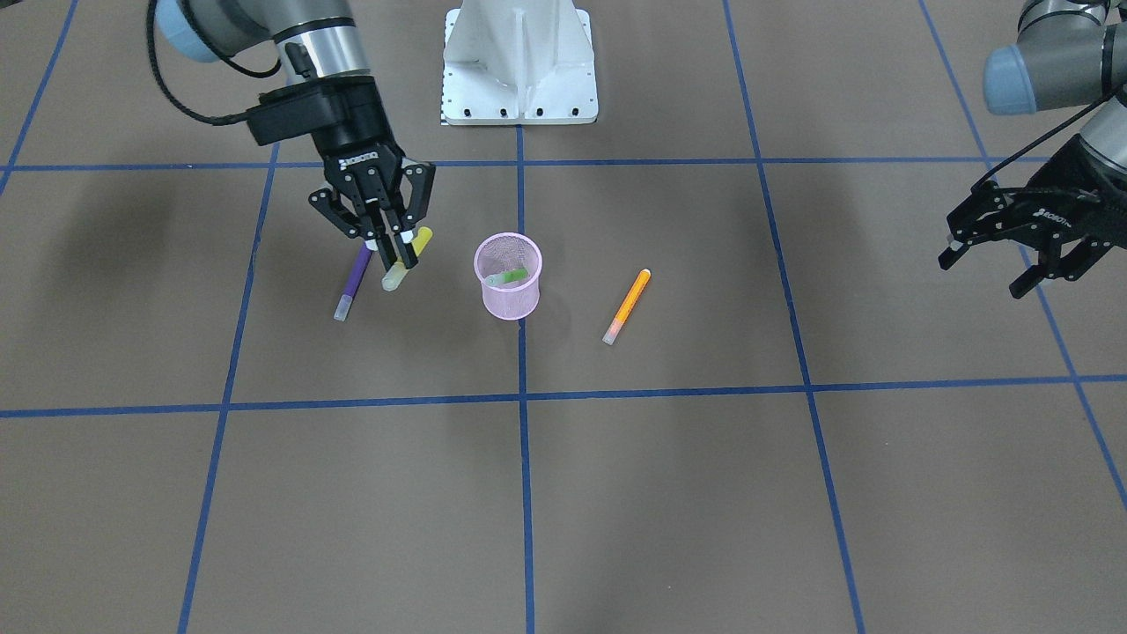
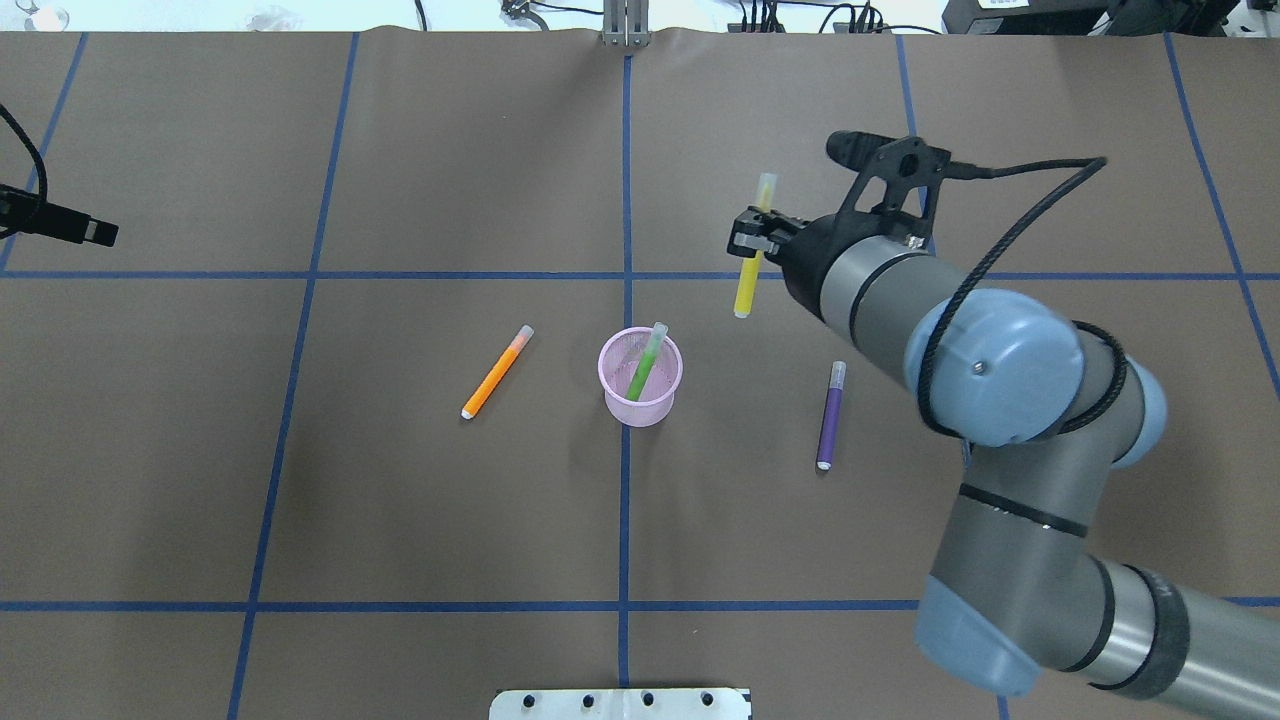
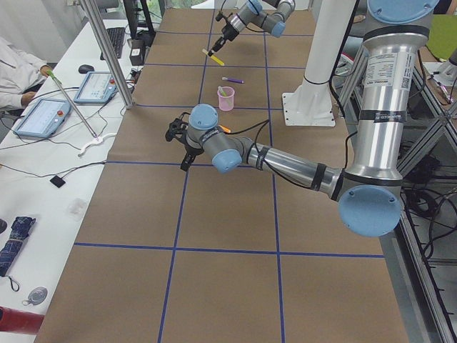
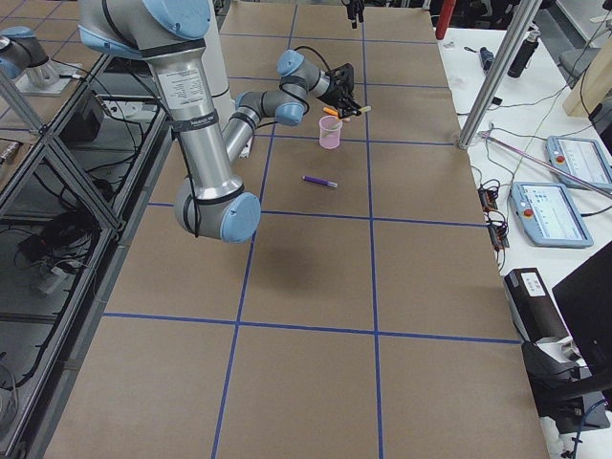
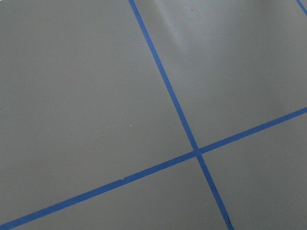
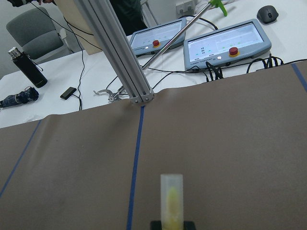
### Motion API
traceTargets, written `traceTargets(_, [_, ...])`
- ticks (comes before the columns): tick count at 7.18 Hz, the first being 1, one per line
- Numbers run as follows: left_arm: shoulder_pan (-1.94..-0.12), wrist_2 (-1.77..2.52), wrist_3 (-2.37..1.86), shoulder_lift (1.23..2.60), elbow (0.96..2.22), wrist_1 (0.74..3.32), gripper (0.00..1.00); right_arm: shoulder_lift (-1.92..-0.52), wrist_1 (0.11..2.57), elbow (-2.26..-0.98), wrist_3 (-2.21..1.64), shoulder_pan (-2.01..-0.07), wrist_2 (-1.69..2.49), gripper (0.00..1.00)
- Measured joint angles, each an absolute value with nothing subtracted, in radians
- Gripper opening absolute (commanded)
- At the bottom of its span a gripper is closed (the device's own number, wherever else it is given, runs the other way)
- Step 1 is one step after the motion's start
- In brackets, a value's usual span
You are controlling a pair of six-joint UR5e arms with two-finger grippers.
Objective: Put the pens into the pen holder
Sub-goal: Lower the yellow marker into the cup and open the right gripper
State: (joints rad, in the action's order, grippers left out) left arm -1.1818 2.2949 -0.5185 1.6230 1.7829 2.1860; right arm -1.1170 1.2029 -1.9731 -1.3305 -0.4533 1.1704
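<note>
The pink mesh pen holder point(image 1: 511, 301) point(image 2: 640, 398) stands mid-table with the green pen point(image 1: 511, 276) point(image 2: 645, 365) leaning inside it. The orange pen point(image 1: 627, 305) point(image 2: 496, 372) lies on the table on the holder's left-arm side. The purple pen point(image 1: 354, 282) point(image 2: 829, 415) lies on its right-arm side. My right gripper point(image 1: 394, 253) point(image 2: 750, 240) is shut on a yellow pen point(image 1: 407, 258) point(image 2: 752, 262) point(image 6: 171, 201), held above the table beside the purple pen and apart from the holder. My left gripper point(image 1: 984, 273) is open and empty, far off to the side.
Blue tape lines point(image 1: 521, 396) grid the brown table. The white robot base plate point(image 1: 519, 97) sits at the robot's edge. Past the far edge are metal posts point(image 6: 120, 57) and control tablets point(image 6: 225, 45). A person sits at the side desk point(image 3: 18, 71).
</note>
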Motion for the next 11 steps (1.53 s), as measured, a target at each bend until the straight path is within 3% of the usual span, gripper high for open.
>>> traceTargets(4, [-1.181, 2.295, -0.515, 1.623, 1.772, 2.187, 1.0, -0.952, 1.257, -1.757, -1.396, -0.282, 0.846, 0.0])
traceTargets(5, [-1.181, 2.295, -0.514, 1.623, 1.77, 2.187, 1.0, -0.939, 1.257, -1.723, -1.403, -0.257, 0.799, 0.8])
traceTargets(6, [-1.181, 2.295, -0.514, 1.621, 1.769, 2.188, 1.0, -0.933, 1.256, -1.709, -1.406, -0.243, 0.774, 1.0])
traceTargets(11, [-1.181, 2.294, -0.511, 1.613, 1.769, 2.189, 1.0, -0.927, 1.385, -1.821, -1.407, -0.342, 1.058, 1.0])
